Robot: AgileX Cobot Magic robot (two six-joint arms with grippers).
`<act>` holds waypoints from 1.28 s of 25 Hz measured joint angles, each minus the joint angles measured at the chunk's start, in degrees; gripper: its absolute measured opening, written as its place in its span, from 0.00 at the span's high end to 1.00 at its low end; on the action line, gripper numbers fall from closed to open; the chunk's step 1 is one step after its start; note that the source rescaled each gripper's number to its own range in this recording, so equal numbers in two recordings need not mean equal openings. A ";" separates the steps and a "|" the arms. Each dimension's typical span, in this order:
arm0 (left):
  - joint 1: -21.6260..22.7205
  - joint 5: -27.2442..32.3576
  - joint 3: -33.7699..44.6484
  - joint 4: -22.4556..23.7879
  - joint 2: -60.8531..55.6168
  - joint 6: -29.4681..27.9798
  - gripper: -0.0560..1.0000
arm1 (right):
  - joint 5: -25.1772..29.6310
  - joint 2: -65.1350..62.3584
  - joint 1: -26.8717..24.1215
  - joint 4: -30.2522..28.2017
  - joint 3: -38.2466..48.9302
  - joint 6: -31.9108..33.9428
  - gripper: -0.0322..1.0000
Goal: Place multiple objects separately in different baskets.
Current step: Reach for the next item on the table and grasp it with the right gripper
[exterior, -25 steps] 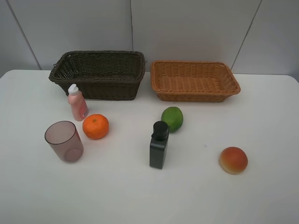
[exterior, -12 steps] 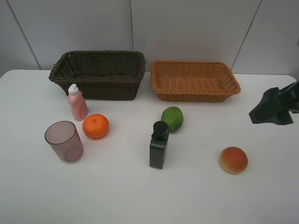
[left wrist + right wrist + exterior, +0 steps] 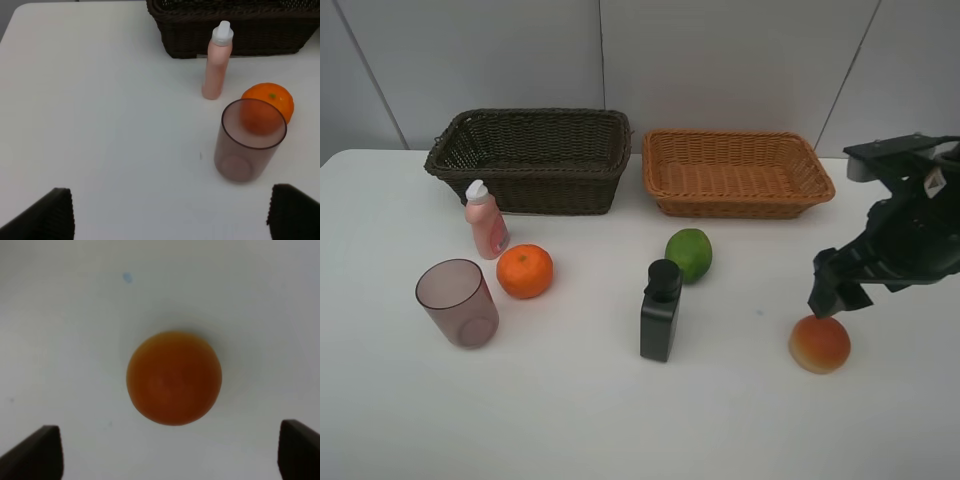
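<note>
While the right gripper hung just above the peach-like fruit on the right side of the white table, its jaws stood wide open. The right wrist view showed one dark fingertip out on either side, and the red-orange fruit sat squarely between them, touched by neither. The fruit rested on the tabletop, well apart from everything else.

Over on the other side, the left gripper appeared only in its own wrist view. Its jaws were spread wide too and held nothing; both fingertips were clear of the items ahead of them.

Those items were a tidy little group. The mauve cup stood upright with its mouth up, and the orange lay just beside it. The pink white-capped bottle stood upright close in front of the dark brown wicker basket.

Mid-table, the black rectangular bottle stood upright, with the green lime near it, just behind and a touch to the right.

Along the back sat the two baskets side by side — the dark brown one on the left, the light orange-tan wicker basket on the right. All six items lay on the table in front of them.
</note>
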 joint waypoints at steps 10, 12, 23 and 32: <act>0.00 0.00 0.00 0.00 0.00 0.00 0.00 | -3.70 7.70 0.00 -1.79 0.00 -0.01 0.03; 0.00 0.00 0.00 0.00 0.00 0.00 0.00 | -4.06 9.04 0.00 -1.89 0.00 -0.15 0.03; 0.00 -0.07 0.00 0.00 0.00 0.00 0.00 | -6.56 16.58 0.00 -4.99 0.00 -0.15 0.03; 0.00 -0.14 0.00 0.00 0.00 0.00 0.00 | -8.50 19.26 0.00 -6.21 -0.04 -0.20 0.03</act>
